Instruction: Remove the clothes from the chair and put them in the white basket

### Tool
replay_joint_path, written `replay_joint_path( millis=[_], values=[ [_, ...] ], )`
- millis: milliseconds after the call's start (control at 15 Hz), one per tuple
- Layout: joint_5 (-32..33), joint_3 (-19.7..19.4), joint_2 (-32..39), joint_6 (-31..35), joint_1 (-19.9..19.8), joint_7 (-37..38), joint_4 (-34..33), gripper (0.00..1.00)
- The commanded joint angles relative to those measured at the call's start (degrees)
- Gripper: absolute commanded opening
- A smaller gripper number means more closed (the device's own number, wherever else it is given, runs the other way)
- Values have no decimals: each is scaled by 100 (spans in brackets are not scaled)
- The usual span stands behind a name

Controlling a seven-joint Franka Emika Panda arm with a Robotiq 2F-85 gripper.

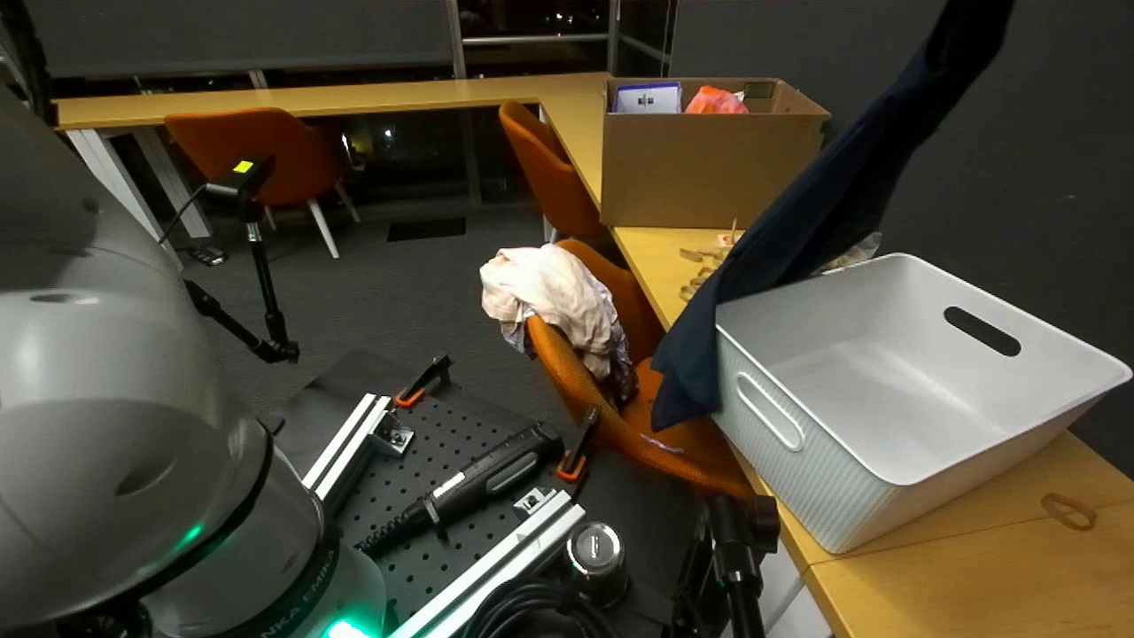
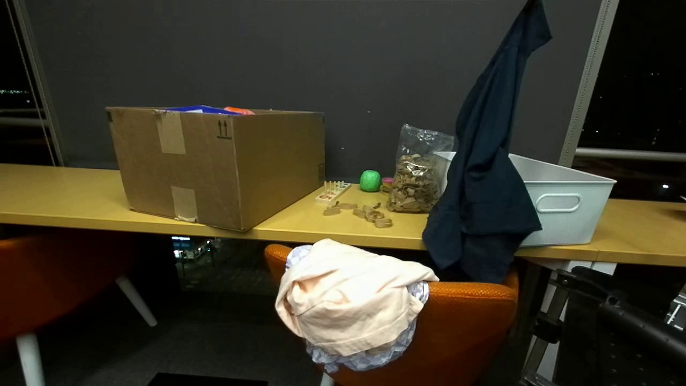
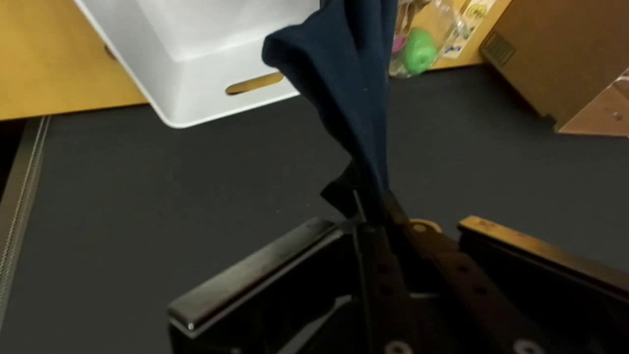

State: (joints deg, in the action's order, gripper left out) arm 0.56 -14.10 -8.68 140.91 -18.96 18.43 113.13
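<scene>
My claw (image 3: 374,209) is pinched tight on one end of the navy garment (image 1: 824,204); rest of it hangs free-ish. Hem (image 1: 687,385) dangles outside the white plastic basket (image 1: 824,465), off its 9 o'clock corner in an exterior view. Can't tell if it touches the seat or the rim. Peach garment (image 2: 353,300) lies over a pale-blue patterned garment (image 2: 332,358) on the back of the orange chair (image 2: 466,321); both wait.

My read: mid-transfer. Plan: raise until hem clears the rim, then shift to 3 o'clock of where it hangs. Centre over the opening, lower so cloth piles inside, release low. Go slow, it'll probably swing. Main risk: hem snags and drags the basket along the desk (image 1: 983,576).
</scene>
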Motion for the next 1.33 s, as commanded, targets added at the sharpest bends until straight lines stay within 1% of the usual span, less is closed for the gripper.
replay_joint_path(
  millis=[0,200,333,533,733,867,1000,1200,1267],
  values=[
    [510,-116,116,-614,-176,244,-1001,1],
    [748,-245,196,-909,-291,195,-1439,1],
    [770,-392,260,-987,-374,160,-1636,1],
    [758,-632,342,-1037,-498,66,-1738,1],
    [963,-792,417,-944,-594,21,-1362,1],
    [1064,-822,433,-752,-588,47,-871,1],
    [1157,-764,420,-692,-517,130,-377,1],
    [1085,-550,438,-416,-275,212,542,1],
    [1077,-464,450,-191,-176,208,830,1]
  ],
)
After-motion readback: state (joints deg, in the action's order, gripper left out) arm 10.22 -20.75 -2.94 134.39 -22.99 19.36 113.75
